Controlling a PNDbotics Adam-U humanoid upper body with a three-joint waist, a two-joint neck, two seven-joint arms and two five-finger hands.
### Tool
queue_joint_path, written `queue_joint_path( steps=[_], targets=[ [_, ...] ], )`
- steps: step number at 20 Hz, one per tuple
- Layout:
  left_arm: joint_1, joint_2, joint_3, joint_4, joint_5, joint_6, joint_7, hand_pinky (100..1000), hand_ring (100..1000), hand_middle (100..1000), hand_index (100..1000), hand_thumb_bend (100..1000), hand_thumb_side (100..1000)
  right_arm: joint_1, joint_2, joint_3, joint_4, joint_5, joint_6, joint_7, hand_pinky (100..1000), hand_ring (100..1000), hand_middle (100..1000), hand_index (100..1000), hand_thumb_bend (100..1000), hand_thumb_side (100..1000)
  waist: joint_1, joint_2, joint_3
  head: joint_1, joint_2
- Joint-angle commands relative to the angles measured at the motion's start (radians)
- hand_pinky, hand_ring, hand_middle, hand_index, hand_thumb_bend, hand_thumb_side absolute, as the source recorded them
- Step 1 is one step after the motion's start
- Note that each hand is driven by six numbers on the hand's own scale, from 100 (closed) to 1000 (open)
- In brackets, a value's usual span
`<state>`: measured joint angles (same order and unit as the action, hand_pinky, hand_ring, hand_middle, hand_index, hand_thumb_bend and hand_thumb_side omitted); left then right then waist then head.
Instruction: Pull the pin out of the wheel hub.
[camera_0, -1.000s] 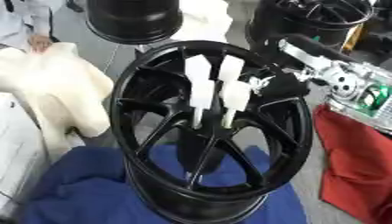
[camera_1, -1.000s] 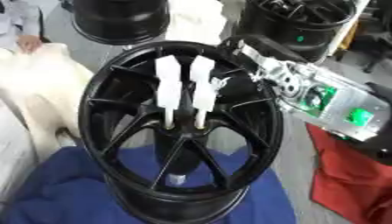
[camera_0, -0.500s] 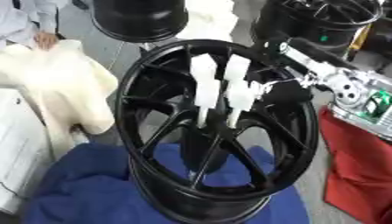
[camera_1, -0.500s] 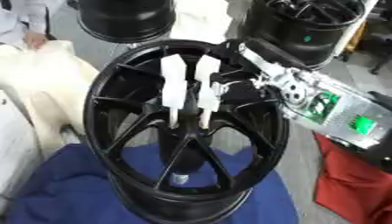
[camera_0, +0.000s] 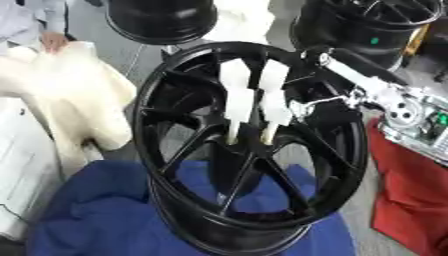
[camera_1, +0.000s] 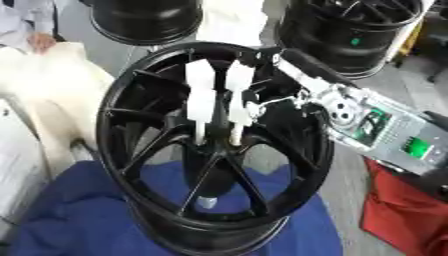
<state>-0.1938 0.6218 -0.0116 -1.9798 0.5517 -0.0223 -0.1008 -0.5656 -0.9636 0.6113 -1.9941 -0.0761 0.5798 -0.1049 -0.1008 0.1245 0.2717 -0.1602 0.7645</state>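
a: black wheel (camera_0: 249, 150) stands tilted on the blue cloth (camera_0: 96, 220), two white pins (camera_0: 234, 102) stuck in the hub.
b: right hand (camera_1: 262, 107)?
a: at the right pin, cannot tell if it's gripping. left hand not visible.
b: risk?
a: pulling at an angle could jam the pin or tip the wheel; fingers might slip off.

You are seeing a blue cloth (camera_0: 105, 220) lying in front, a red cloth (camera_0: 411, 200) lying at right, cream foam padding (camera_0: 70, 110) sitting at left, two black rims (camera_1: 149, 20) standing behind
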Motion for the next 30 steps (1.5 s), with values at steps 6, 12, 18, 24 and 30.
queue_joint_path(
  steps=[6,12,18,24,30],
  targets=[
    [-0.007,0.029,0.009,-0.020,-0.005,0.006,0.002,976,805,622,854,100,662,-0.008,-0.021,-0.019,-0.006,0.016,-0.013,0.009,843,904,868,889,100,100,0.005,-0.003,0.000,0.003,0.006],
    [-0.002,0.022,0.010,-0.020,-0.014,0.025,0.010,976,805,621,854,100,666,0.008,-0.020,-0.022,-0.006,0.087,-0.076,0.090,861,927,885,900,100,100,0.001,0.011,0.003,0.009,0.006],
    [-0.008,0.023,0.008,-0.020,-0.018,0.027,0.009,976,805,621,853,100,671,0.015,-0.022,-0.041,-0.006,0.102,-0.071,0.126,864,924,888,900,100,119,-0.001,0.022,0.003,0.011,0.006],
    [-0.012,0.023,0.008,-0.020,-0.026,0.024,0.008,975,805,620,854,100,676,0.020,-0.024,-0.045,-0.006,0.109,-0.068,0.111,854,892,879,896,100,100,-0.002,0.040,0.007,0.010,0.006],
    [-0.008,0.020,0.008,-0.020,-0.037,0.025,0.010,976,805,620,853,100,683,0.021,-0.025,-0.047,-0.006,0.122,-0.059,0.094,848,870,863,893,100,100,-0.004,0.052,0.009,0.009,0.006]
  ],
)
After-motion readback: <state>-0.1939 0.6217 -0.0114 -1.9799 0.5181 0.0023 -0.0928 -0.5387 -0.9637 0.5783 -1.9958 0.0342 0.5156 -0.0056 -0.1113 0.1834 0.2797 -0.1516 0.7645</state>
